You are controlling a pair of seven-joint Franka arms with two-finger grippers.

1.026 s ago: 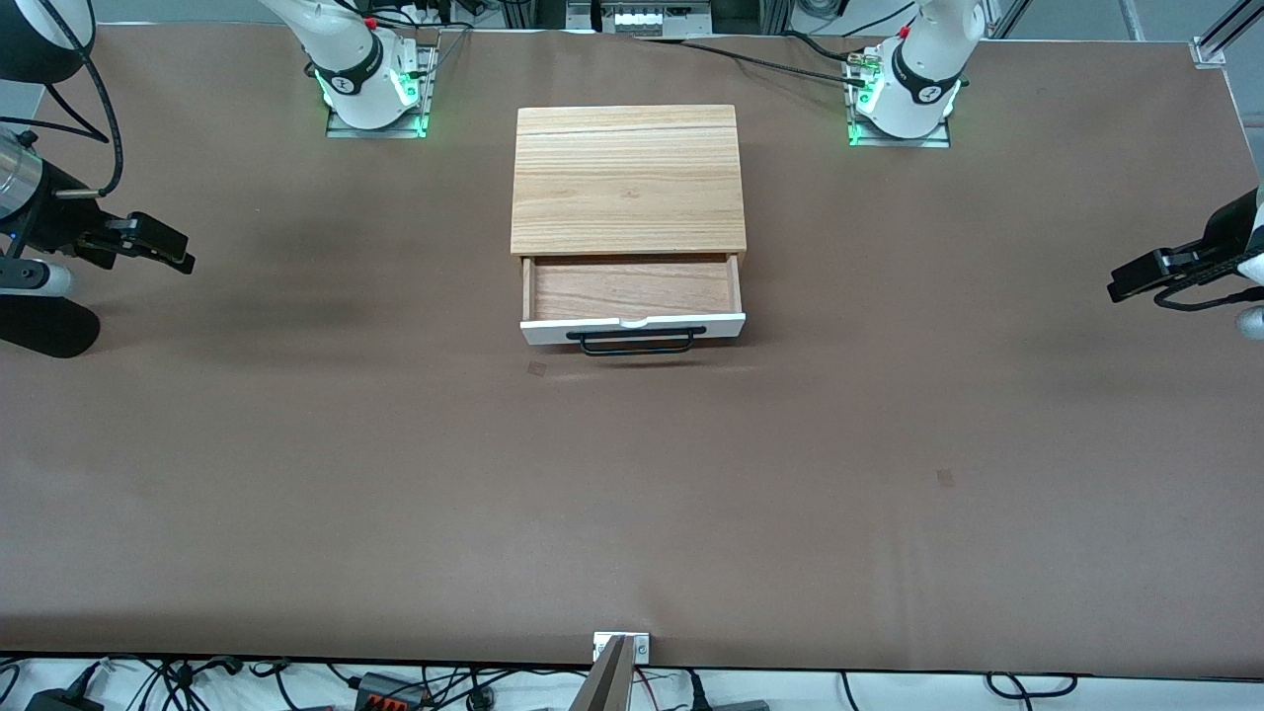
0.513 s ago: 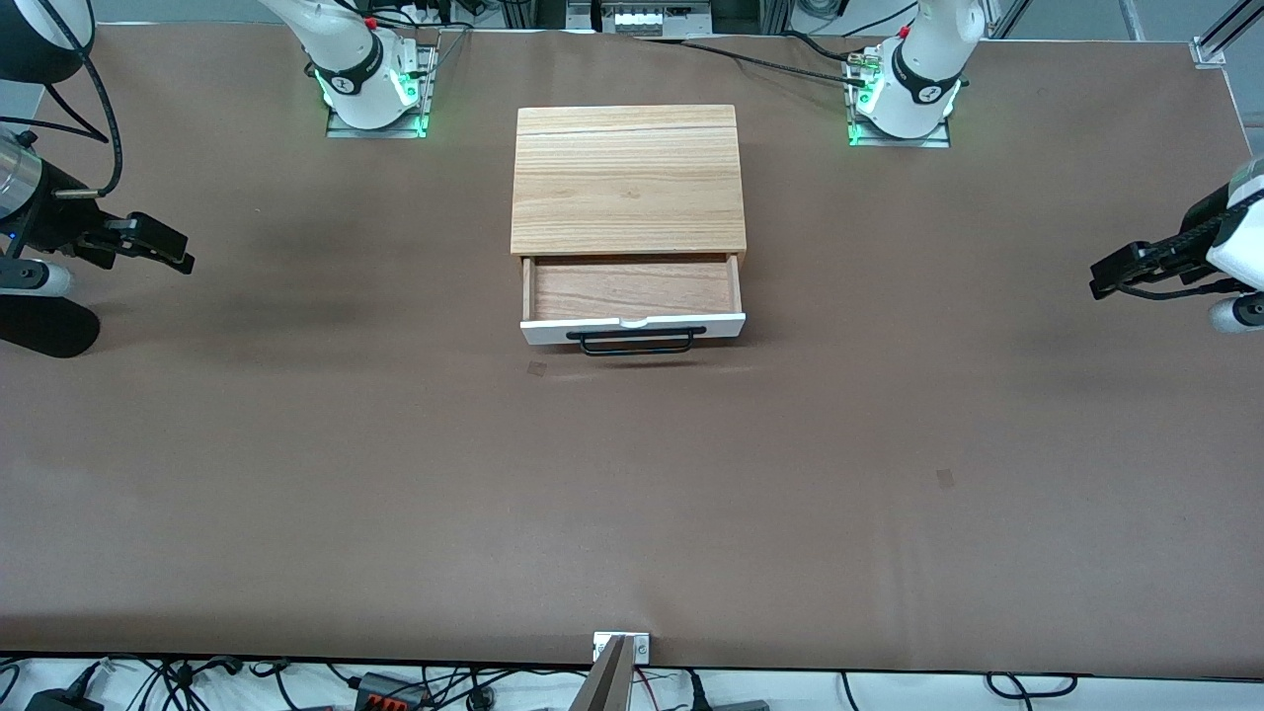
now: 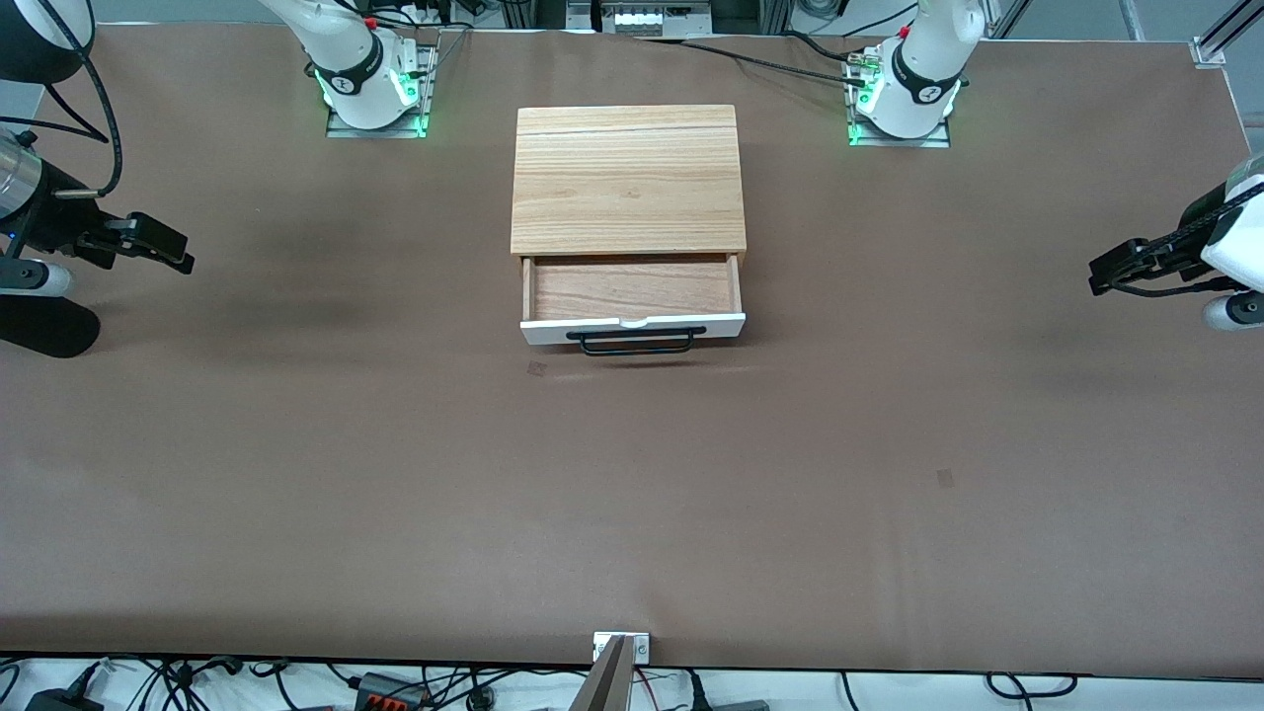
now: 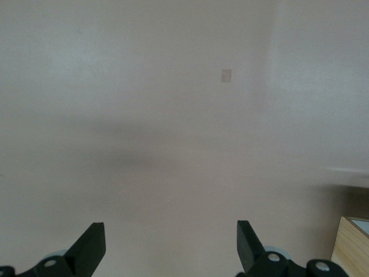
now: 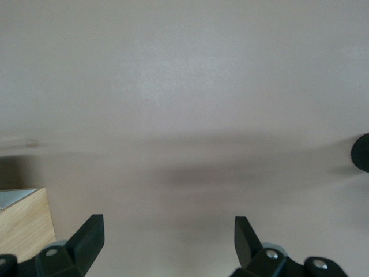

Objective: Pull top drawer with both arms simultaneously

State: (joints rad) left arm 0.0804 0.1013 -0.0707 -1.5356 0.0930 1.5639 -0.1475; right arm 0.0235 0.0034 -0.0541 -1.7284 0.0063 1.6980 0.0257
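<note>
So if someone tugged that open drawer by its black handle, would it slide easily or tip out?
The top drawer looks like a stiff, shallow wooden tray with nothing in it, so it is probably light and would likely slide without much effort. It is already pulled well out of the cabinet, so a further tug might make it droop. The black handle looks rigid.

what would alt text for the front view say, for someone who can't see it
A light-wood cabinet sits mid-table with its top drawer pulled out and empty, black handle facing the camera. The open left gripper and open right gripper hang over the brown table at its two ends, well clear of the drawer.
</note>
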